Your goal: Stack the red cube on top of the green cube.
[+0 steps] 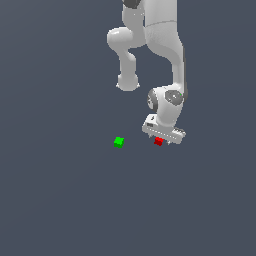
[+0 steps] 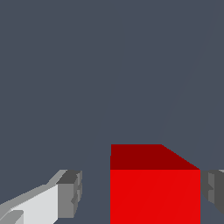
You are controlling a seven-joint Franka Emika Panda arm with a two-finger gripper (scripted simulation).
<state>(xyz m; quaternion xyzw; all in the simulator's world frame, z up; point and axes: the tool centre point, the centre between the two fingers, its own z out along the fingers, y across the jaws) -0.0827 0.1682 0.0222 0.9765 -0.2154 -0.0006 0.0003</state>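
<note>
The plain bright red cube (image 2: 155, 192) sits between the released tool's (image 1: 163, 141) spread fingers (image 2: 69, 194).

The floor (image 1: 60, 200) is one flat sheet of dark slate blue-grey, and it fills the exterior view from edge to edge. Its colour is matte and very even, with the same shade at the corners as in the middle. The light on the floor is soft and spread out, neither bright nor dim in any one part. In the wrist view the same floor makes up the whole backdrop, in the same dull blue-grey. There a faint, slightly paler band (image 2: 188, 87) runs slantwise across the floor as a narrow wedge with thin straight edges. What the band is cannot be told.
</note>
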